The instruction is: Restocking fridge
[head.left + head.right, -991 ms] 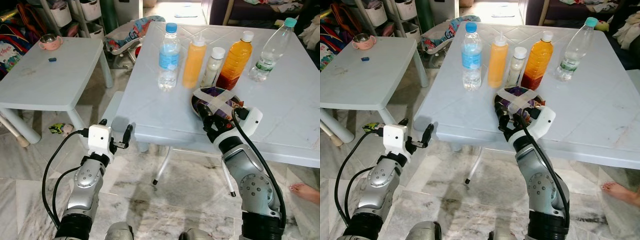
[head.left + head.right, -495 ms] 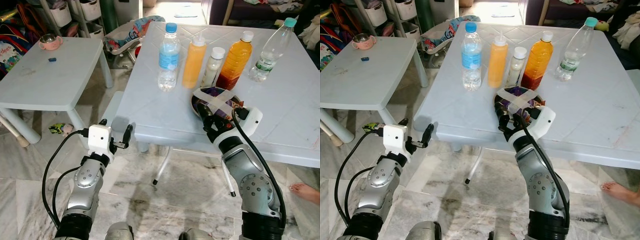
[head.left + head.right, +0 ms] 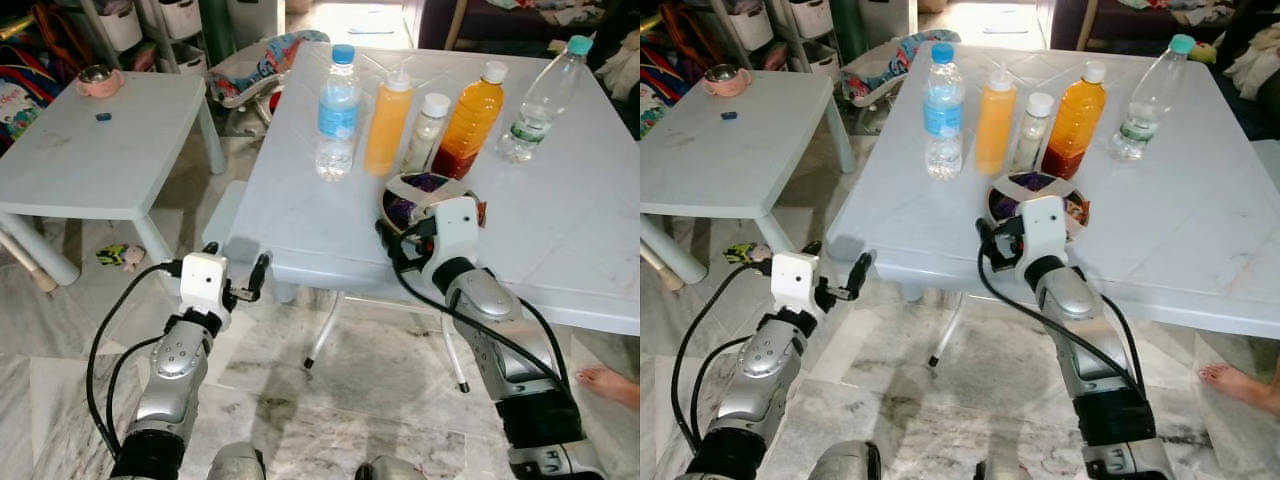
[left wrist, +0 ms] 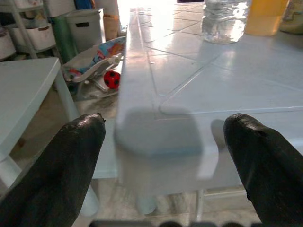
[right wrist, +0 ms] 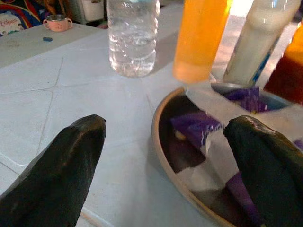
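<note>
Right pincer at the bowl on the white bench

The right pincer, fingers apart, sits at the near rim of the taped bowl, one finger over it; bottles stand just behind. The left pincer, also apart, faces the bench corner, short of it.

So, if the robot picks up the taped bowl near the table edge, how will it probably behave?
The bowl looks stiff and shallow, so it should probably not tip easily. The tape strips crossing its top may keep the purple packets inside. Its smooth rim could slip between the open fingers of the right end effector.
</note>
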Available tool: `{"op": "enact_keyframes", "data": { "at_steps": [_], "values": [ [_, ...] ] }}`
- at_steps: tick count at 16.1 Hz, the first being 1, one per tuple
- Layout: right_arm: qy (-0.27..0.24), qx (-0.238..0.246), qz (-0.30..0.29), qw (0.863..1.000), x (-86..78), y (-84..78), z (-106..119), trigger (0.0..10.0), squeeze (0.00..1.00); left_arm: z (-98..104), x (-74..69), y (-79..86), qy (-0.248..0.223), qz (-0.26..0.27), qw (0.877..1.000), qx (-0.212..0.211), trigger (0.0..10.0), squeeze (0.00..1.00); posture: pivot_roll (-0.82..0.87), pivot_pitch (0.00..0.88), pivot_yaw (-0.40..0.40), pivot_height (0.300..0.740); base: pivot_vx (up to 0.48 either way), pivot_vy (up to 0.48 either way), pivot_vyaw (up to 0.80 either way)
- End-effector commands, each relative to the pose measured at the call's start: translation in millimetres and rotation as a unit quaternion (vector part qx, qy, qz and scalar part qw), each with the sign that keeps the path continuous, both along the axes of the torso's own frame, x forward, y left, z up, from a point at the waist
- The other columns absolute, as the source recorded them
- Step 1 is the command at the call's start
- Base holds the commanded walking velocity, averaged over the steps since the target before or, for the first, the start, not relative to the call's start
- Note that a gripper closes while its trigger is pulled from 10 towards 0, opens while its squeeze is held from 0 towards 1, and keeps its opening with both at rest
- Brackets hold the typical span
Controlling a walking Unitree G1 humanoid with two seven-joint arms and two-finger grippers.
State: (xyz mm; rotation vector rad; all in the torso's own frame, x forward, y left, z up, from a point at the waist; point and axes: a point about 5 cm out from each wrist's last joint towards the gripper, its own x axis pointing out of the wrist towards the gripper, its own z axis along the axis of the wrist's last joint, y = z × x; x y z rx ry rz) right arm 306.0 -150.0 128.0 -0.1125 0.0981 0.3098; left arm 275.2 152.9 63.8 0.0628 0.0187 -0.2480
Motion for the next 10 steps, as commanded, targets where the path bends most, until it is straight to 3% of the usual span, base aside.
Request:
{"op": "enact_keyframes", "data": {
  "at_steps": [1,3,9,10],
  "values": [
    [-0.010,-0.023,0.017,1.000,1.9,0.0,-2,10.0,0.00,0,1.1,1.3,0.003,-0.002,1.000,0.005,10.0,0.00,0.02,0.054,0.016,0.740,0.000,0.000,0.00],
    [-0.026,-0.062,0.042,0.997,4.1,0.7,-4,10.0,0.00,0,0.9,1.4,0.004,-0.003,1.000,0.006,10.0,0.00,0.02,0.056,0.016,0.740,0.000,0.000,0.00],
    [0.014,-0.092,0.070,0.993,11.0,-5.7,-28,10.0,0.00,0,-0.8,3.6,0.006,-0.005,1.000,0.010,10.0,0.00,0.04,0.066,0.022,0.740,0.000,0.000,0.00],
    [0.019,-0.086,0.075,0.993,15.3,-6.2,-31,3.9,0.00,0,-1.6,5.0,0.007,-0.006,1.000,0.013,10.0,0.00,0.04,0.067,0.026,0.740,0.000,0.000,0.00]
  ]
}}
